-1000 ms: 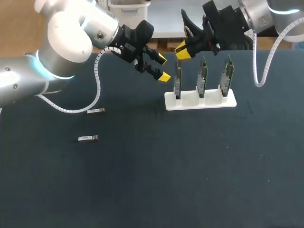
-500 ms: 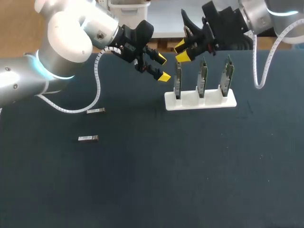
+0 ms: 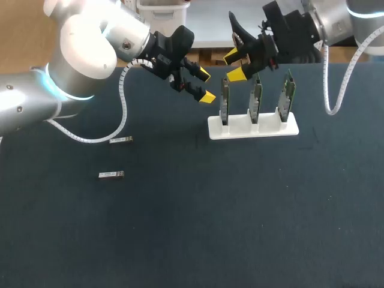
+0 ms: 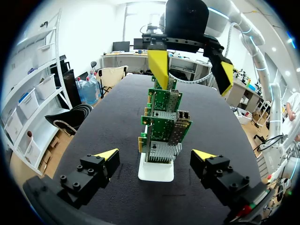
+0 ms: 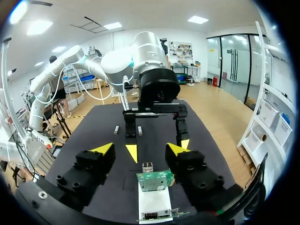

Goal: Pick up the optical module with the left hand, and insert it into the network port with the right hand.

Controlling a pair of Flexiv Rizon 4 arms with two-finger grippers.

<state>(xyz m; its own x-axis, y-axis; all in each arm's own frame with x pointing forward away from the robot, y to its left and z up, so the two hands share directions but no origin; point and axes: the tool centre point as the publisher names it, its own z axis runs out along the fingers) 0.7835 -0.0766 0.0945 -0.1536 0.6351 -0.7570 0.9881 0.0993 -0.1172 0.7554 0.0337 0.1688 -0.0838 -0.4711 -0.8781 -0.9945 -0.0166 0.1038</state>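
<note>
Sitting in the white stand [image 3: 252,129]: three green network cards [image 3: 256,96], upright in a row. One optical module [image 3: 120,140] and a second optical module [image 3: 111,174] lie flat on the table [image 3: 240,210], well apart from the stand on the left arm's side, labels too small to read. Left gripper [image 3: 206,86] and right gripper [image 3: 233,66] both gape, empty, near the end card.

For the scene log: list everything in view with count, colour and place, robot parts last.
table: 1, dark, under everything.
stand: 1, white, far side of the table, right of middle.
network cards: 3, green, upright in a row in the stand.
optical modules: 2, silvery, lying apart on the table's left side.
left arm: 1, white, jaws open and empty, beside the row's left end.
right arm: 1, silver, jaws open and empty, over the row's left end.
</note>
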